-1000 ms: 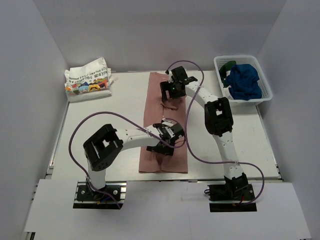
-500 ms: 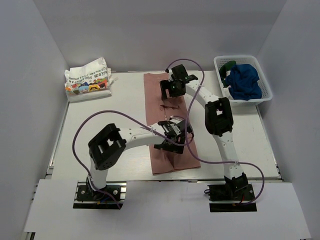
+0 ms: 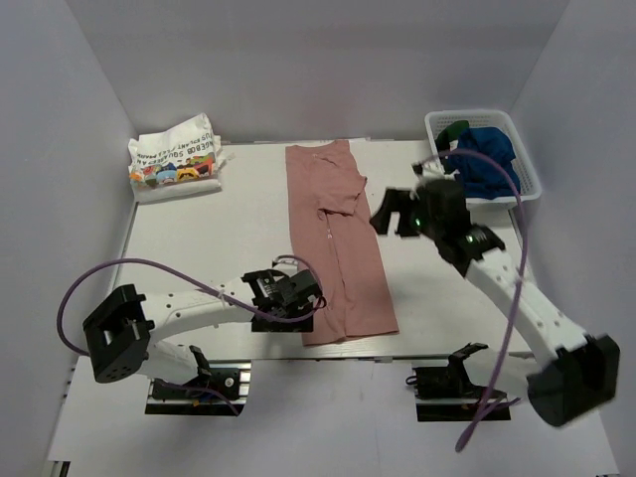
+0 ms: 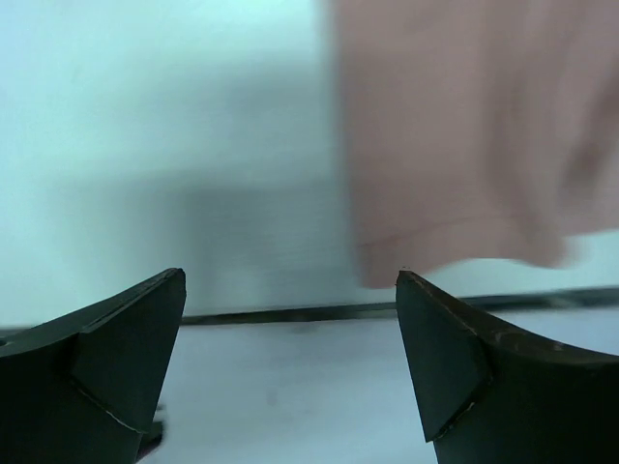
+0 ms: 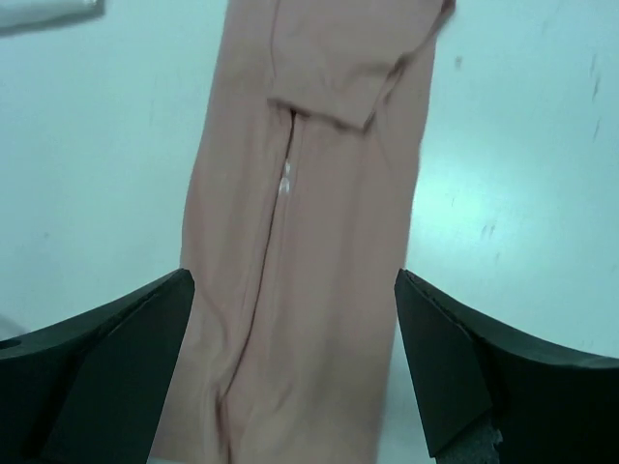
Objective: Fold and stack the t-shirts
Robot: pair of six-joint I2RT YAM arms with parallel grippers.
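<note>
Withdrawn from the dusty pink t-shirt (image 3: 341, 253), the left gripper (image 3: 302, 296) sits at its 8 o'clock and the right gripper (image 3: 389, 214) at 2 o'clock, both wide and empty.

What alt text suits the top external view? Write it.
A pink t-shirt folded into a long strip lies mid-table, the left hand at its near left edge, the right hand beside its right edge. A folded white printed t-shirt lies far left; a white mesh basket far right holds a blue t-shirt and a green t-shirt.
</note>
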